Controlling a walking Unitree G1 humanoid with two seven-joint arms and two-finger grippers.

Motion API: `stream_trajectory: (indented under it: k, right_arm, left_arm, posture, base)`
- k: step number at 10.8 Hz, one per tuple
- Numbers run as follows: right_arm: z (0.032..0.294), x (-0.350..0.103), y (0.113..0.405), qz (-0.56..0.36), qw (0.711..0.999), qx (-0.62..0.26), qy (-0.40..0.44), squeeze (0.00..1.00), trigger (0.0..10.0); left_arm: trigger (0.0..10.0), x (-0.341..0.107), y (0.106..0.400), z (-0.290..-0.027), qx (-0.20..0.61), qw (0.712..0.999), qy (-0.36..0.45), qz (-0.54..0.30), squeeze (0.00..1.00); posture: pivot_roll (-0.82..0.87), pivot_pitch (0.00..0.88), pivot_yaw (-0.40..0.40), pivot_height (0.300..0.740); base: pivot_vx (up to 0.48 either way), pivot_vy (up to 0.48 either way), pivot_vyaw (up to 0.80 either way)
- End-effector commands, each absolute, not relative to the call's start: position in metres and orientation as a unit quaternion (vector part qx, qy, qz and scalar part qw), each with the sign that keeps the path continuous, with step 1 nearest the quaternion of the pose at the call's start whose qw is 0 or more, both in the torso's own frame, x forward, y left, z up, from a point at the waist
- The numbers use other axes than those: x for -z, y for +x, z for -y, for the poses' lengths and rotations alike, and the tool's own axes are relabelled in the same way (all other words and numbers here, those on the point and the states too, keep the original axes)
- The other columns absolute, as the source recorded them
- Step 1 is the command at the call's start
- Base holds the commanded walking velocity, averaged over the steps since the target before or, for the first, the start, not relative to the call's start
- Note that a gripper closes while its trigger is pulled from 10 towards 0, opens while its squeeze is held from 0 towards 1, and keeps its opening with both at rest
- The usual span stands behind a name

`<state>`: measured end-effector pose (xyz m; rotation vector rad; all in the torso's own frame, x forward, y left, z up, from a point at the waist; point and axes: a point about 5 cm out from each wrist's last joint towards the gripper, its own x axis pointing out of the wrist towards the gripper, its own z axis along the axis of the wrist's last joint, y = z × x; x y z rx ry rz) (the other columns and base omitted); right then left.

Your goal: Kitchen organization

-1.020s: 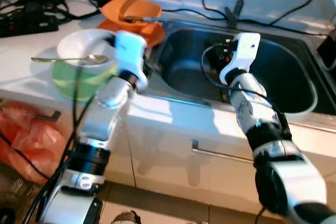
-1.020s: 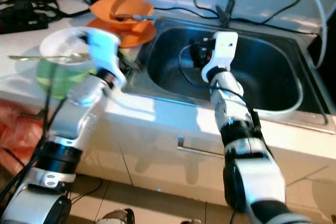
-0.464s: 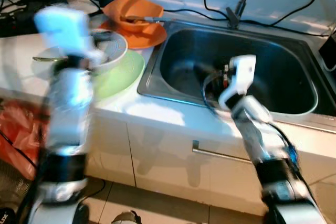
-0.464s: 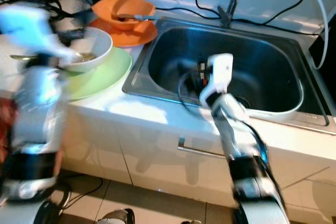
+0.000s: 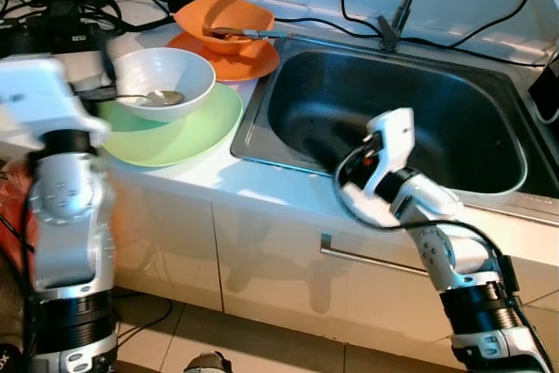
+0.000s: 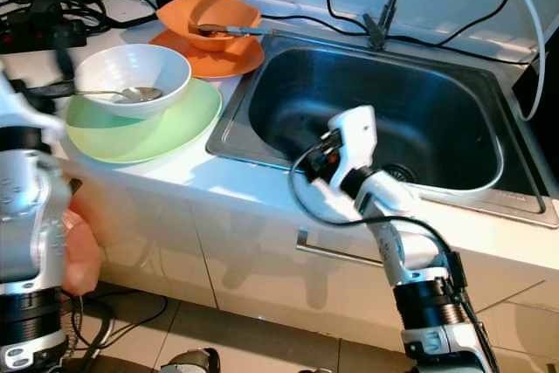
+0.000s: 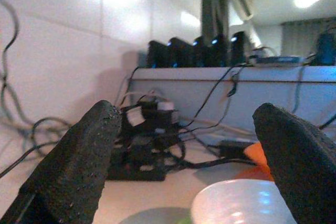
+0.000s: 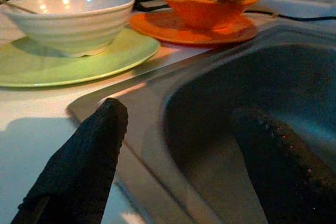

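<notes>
white bowl: on green plate, counter's front edge, beside sink; spoon inside
orange bowl: on orange plate, sink's back-left corner
left gripper: fingers spread, released, facing white bowl
right gripper: fingers spread, released, over sink's front-left rim

A home kitchen: steel sink in a white counter (dishes stacked beside it).

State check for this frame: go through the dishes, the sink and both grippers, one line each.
white bowl: upright on the green plate, spoon inside
green plate: flat on the counter
orange bowl: upright on the orange plate, utensil in it
orange plate: flat beside the sink
sink: no dishes in it
left gripper: open
right gripper: open
</notes>
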<state>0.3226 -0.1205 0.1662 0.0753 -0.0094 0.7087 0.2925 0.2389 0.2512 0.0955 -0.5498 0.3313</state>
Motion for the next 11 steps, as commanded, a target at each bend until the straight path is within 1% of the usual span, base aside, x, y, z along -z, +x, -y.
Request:
stream_trajectory:
  k: [1, 2, 3, 4, 6, 7, 8, 9, 10, 11]
  right_arm:
    - [0.121, -0.170, 0.319, 0.009, 0.932, -0.361, 0.036, 0.00, 10.0]
    - [0.120, -0.170, 0.317, 0.008, 0.930, -0.365, 0.036, 0.00, 10.0]
    - [0.120, -0.170, 0.315, 0.006, 0.930, -0.366, 0.036, 0.00, 10.0]
    - [0.119, -0.171, 0.315, 0.007, 0.929, -0.368, 0.037, 0.00, 10.0]
    - [0.118, -0.174, 0.314, 0.012, 0.929, -0.367, 0.038, 0.00, 10.0]
    - [0.118, -0.174, 0.313, 0.013, 0.930, -0.366, 0.039, 0.00, 10.0]
    - [0.120, -0.172, 0.310, 0.008, 0.930, -0.366, 0.040, 0.00, 10.0]
    - [0.121, -0.171, 0.309, 0.004, 0.929, -0.367, 0.042, 0.00, 10.0]
    - [0.122, -0.171, 0.310, 0.001, 0.929, -0.366, 0.050, 0.00, 10.0]
    - [0.122, -0.171, 0.312, 0.002, 0.929, -0.366, 0.053, 0.00, 10.0]
  left_arm:
    - [10.0, -0.244, 0.293, -0.244, -0.183, 0.951, 0.028, 0.248, 0.00]
    - [10.0, -0.235, 0.295, -0.251, -0.200, 0.954, 0.002, 0.225, 0.00]
    - [10.0, -0.226, 0.301, -0.253, -0.197, 0.960, -0.014, 0.198, 0.00]
    - [10.0, -0.217, 0.315, -0.244, -0.169, 0.970, -0.025, 0.170, 0.00]
    - [10.0, -0.213, 0.326, -0.230, -0.146, 0.976, -0.049, 0.156, 0.00]
    - [10.0, -0.213, 0.329, -0.228, -0.141, 0.976, -0.059, 0.155, 0.00]
    - [10.0, -0.217, 0.335, -0.224, -0.129, 0.974, -0.089, 0.163, 0.00]
    - [9.4, -0.218, 0.336, -0.222, -0.123, 0.973, -0.105, 0.167, 0.00]
    - [2.2, -0.218, 0.337, -0.220, -0.118, 0.972, -0.118, 0.166, 0.00]
    - [0.0, -0.221, 0.338, -0.218, -0.112, 0.969, -0.136, 0.173, 0.00]
  posture:
    - [0.11, 0.066, -0.080, 0.740]
    - [0.11, 0.066, -0.079, 0.740]
    - [0.11, 0.067, -0.075, 0.740]
    - [0.11, 0.064, -0.071, 0.740]
    - [0.09, 0.063, -0.063, 0.740]
    - [0.09, 0.064, -0.061, 0.740]
    - [0.09, 0.065, -0.061, 0.740]
    - [0.09, 0.065, -0.061, 0.740]
    - [0.09, 0.064, -0.064, 0.740]
    - [0.09, 0.064, -0.066, 0.740]
  base:
    - [0.000, 0.000, 0.00]
    - [0.000, 0.000, 0.00]
    - [0.000, 0.000, 0.00]
    - [0.000, 0.000, 0.00]
    - [0.000, 0.000, 0.00]
    - [0.000, 0.000, 0.00]
    - [0.000, 0.000, 0.00]
    - [0.000, 0.000, 0.00]
    - [0.000, 0.000, 0.00]
    - [0.000, 0.000, 0.00]
